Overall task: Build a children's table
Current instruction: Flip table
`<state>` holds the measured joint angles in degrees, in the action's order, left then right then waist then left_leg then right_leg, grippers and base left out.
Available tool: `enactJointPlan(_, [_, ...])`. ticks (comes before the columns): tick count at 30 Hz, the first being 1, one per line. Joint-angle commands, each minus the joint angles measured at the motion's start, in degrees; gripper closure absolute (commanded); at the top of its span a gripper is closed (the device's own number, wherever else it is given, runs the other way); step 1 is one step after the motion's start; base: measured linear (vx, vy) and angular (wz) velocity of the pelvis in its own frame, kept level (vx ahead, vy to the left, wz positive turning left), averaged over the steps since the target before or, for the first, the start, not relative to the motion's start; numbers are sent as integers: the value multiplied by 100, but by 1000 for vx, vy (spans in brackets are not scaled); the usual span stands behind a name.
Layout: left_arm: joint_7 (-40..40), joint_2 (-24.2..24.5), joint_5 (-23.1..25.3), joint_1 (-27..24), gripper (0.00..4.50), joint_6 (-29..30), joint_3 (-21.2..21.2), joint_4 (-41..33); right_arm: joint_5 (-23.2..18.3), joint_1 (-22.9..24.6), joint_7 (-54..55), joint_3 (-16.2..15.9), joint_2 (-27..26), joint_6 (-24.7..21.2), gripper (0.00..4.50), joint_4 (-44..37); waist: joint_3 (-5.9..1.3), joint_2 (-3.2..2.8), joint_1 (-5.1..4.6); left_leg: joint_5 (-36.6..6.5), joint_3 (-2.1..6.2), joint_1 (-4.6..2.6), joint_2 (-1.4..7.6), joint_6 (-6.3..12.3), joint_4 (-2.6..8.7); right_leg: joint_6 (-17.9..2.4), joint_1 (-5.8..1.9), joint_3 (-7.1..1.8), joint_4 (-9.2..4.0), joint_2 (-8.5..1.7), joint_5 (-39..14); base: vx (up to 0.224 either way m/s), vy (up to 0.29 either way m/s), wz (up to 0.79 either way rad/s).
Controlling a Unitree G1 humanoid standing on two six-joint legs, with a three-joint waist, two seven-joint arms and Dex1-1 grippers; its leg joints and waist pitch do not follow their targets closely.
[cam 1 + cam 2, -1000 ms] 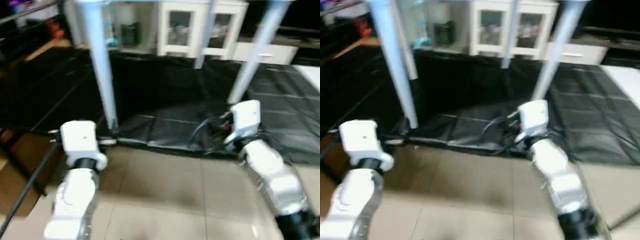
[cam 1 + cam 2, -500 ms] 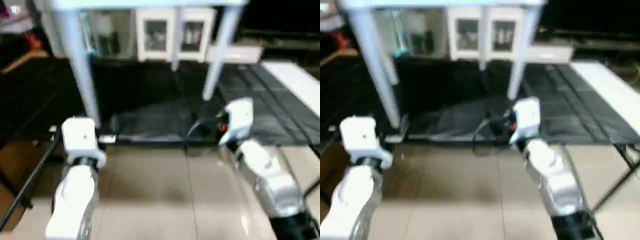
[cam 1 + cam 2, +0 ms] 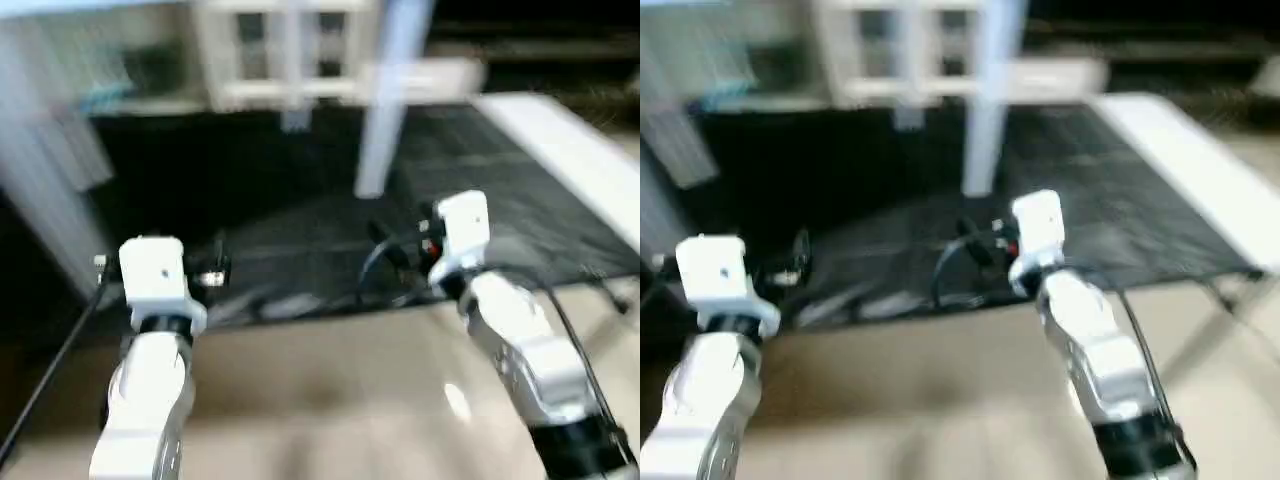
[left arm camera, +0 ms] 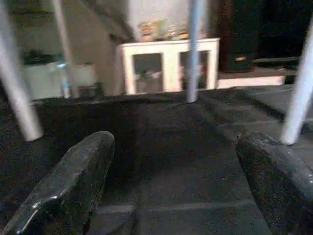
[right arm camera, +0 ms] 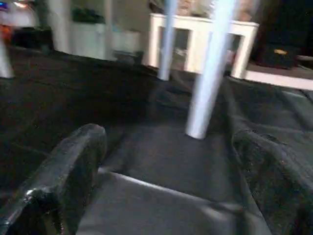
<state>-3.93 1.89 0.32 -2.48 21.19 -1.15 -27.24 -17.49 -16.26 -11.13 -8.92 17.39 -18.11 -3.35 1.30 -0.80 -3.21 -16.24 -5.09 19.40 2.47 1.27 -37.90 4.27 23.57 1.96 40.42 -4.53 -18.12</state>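
Black tabletop mat point(image 3: 300, 190) under seemingly upright table legs point(image 3: 382, 95), both grippers agape.

- Head views: strong sideways motion blur smears the white table legs point(image 3: 385, 90) and the cabinet point(image 3: 285, 50).
- Pale floor point(image 3: 330, 400): a soft glare spot lies beside the right forearm point(image 3: 530, 350).
- Black mat point(image 4: 166, 161): dim, with faint sheen.
- Wrist views: near fingers point(image 4: 73, 181) out of focus; background moderately lit.
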Motion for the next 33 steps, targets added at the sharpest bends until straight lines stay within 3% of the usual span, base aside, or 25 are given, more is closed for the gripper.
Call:
enactJointPlan(1, [-50, -5, 70, -18, 0, 14, 29, -35, 126, -49, -152, -2, 76, -69, 4, -22, -120, 282, 159, -1493, -19, 175, 249, 1298, 380, -191, -536, -532, -1070, -483, -434, 118, -104, -4])
enactJointPlan(2, [-58, 7, 81, -27, 0, 19, 12, -46, 155, -48, -160, 1, 67, -114, 4, -19, -256, 320, 212, -1253, -74, 232, 113, 1061, -251, -349, -851, -859, -1249, -895, -1602, 124, -99, -1])
enactJointPlan(3, [-62, 20, 84, -42, 0, 24, -12, -55, 180, -47, -170, 1, 59, -133, 4, -9, -272, 276, 249, -904, 22, 336, 207, 817, -472, -680, -976, -1020, -1285, -1102, -2257, 155, -58, 16])
enactJointPlan(4, [-58, 24, 88, -75, 0, 31, -63, -67, 242, -52, -190, -20, 65, -128, 4, 25, -219, 171, 284, -80, 122, 620, 331, 365, -615, -45, -985, -301, -1312, -1305, -2289, 155, -58, 16])
enactJointPlan(5, [-58, 24, 88, -75, 0, 31, -63, -67, 242, -52, -190, -20, 65, -128, 4, 25, -178, 179, 207, 55, 68, 682, 461, 354, -585, -470, -1050, -25, -1422, -1347, -2414, 140, -13, 45])
enactJointPlan(6, [-58, 24, 88, -75, 0, 31, -63, -67, 242, -52, -190, -20, 65, -128, 4, 25, -143, 81, 274, 148, 44, 597, 558, 369, -444, -785, -1033, 89, -1537, -1352, -2533, 132, 47, 57])
enactJointPlan(7, [-56, 33, 104, -148, 0, 33, -101, -121, 275, -49, -151, 15, 45, -48, 4, 58, -120, -230, 137, -32, 1, 111, 818, 170, 181, -1239, -939, 395, -1479, -685, -2876, 132, 47, 57])
enactJointPlan(8, [-56, 33, 104, -148, 0, 33, -101, -121, 275, -49, -151, 15, 45, -48, 4, 58, -104, -213, 72, -193, 2, -38, 872, 28, 426, -1237, -914, 600, -1322, -301, -2299, 119, 112, 40])
enactJointPlan(9, [-58, 34, 109, -196, 0, 33, -112, -162, 177, -32, -97, 119, -26, -51, 4, 68, -34, -351, 2, -1071, 232, -107, 1050, 56, 683, -1115, -756, 637, -875, 14, -1825, 127, 129, 17])
enactJointPlan(10, [-61, 23, 95, -237, 0, 29, -126, -196, 152, -31, -42, 180, -59, -56, 4, 81, -167, -409, -88, -2230, 568, -495, 1462, 121, 908, -958, -376, 395, -251, 89, -804, 127, 129, 17])
enactJointPlan(11, [-61, 23, 95, -237, 0, 29, -126, -196, 152, -31, -42, 180, -59, -56, 4, 81, -262, -373, -71, -1754, 697, -625, 1555, 303, 855, -792, -223, 303, -111, 44, -406, 161, 90, 16])
enactJointPlan(12, [-54, 25, 91, -261, 0, 51, -121, -214, 168, -43, -11, 213, -65, -22, 4, 123, -272, -399, -5, -150, 624, -620, 1473, 708, 651, -396, 20, 196, 0, -22, 151, 161, 78, 12])
enactJointPlan(13, [-61, 33, 119, -251, 0, 56, -116, -210, 219, -69, 12, 263, -82, 56, 4, 187, -349, -298, 152, 3892, 360, -421, 1244, 1021, 307, -14, 141, 60, -155, -133, 1452, 161, 78, 12])
enactJointPlan(14, [-61, 33, 119, -251, 0, 56, -116, -210, 219, -69, 12, 263, -82, 56, 4, 187, -363, -190, 194, 4856, 235, -323, 1119, 881, 212, -44, 91, -37, -357, -205, 2067, 127, 64, 1])
enactJointPlan(15, [-61, 33, 119, -251, 0, 56, -116, -210, 219, -69, 12, 263, -82, 56, 4, 187, -358, -103, 277, 4864, 25, -179, 857, 571, 132, -237, -2, -103, -610, -265, 2662, 95, 35, 11])
enactJointPlan(16, [-71, 43, 131, -240, 0, 55, -113, -206, 249, -75, -4, 306, -117, 71, 4, 200, -283, 86, 357, 3191, -184, 69, 486, 271, 112, -700, -156, -315, -725, -406, 3206, 95, 35, 11])
enactJointPlan(17, [-118, 74, 211, -220, 0, 51, -111, -200, 288, -85, 0, 344, -139, 109, 4, 205, -369, 157, 359, 1745, -71, 275, 591, 373, 188, -1287, -501, -457, -686, -629, 3425, 56, 20, 7])
enactJointPlan(18, [-281, 80, 336, -179, 0, 111, -205, -177, 302, -98, 10, 388, -162, 136, 4, 214, -368, 101, 389, 1289, -30, 304, 687, 433, 279, -1500, -530, -409, -690, -650, 3201, 0, 0, 0])
enactJointPlan(19, [-399, 82, 423, -151, 0, 156, -276, -160, 310, -106, 18, 413, -174, 154, 4, 219, -334, 61, 384, 707, -62, 247, 763, 495, 348, -1878, -452, -332, -727, -522, 2493, 0, 0, 0])
enactJointPlan(20, [-399, 82, 423, -151, 0, 156, -276, -160, 310, -106, 18, 413, -174, 154, 4, 219, -306, 11, 370, 520, -45, 232, 810, 512, 396, -2019, -445, -296, -729, -483, 2087, 0, 0, 0])
enactJointPlan(21, [-399, 82, 423, -151, 0, 156, -276, -160, 310, -106, 18, 413, -174, 154, 4, 219, -211, -79, 348, -427, -53, 96, 937, 420, 515, -2074, -328, -199, -848, -364, 706, 0, 0, 0])
enactJointPlan(23, [-603, 44, 461, -66, 0, 195, -566, -155, 330, -113, 23, 440, -188, 167, 4, 222, -176, -97, 299, -1110, -75, 38, 971, 198, 587, -1947, -298, -158, -903, -318, 129, 0, 0, 0])
enactJointPlan(25, [-669, 58, 348, 48, 0, 202, -892, -183, 351, -132, -17, 443, -185, 188, 4, 247, -130, -67, 253, -1927, -89, 19, 961, -297, 644, -1594, -260, -153, -965, -321, -598, -59, 3, 11])
enactJointPlan(27, [-646, 74, 320, 51, 0, 208, -937, -187, 365, -163, -21, 474, -182, 220, 4, 299, -103, -53, 208, -2390, -66, 0, 914, -514, 651, -1257, -224, -161, -1025, -340, -1210, -58, 0, 10])
enactJointPlan(33, [-527, 176, 233, 95, 0, 198, -1001, -116, 382, -217, -22, 548, -219, 247, 4, 372, -128, 8, 135, -2130, -27, 126, 905, -466, 645, -1120, -277, -174, -1022, -392, -1218, -9, 0, 2])
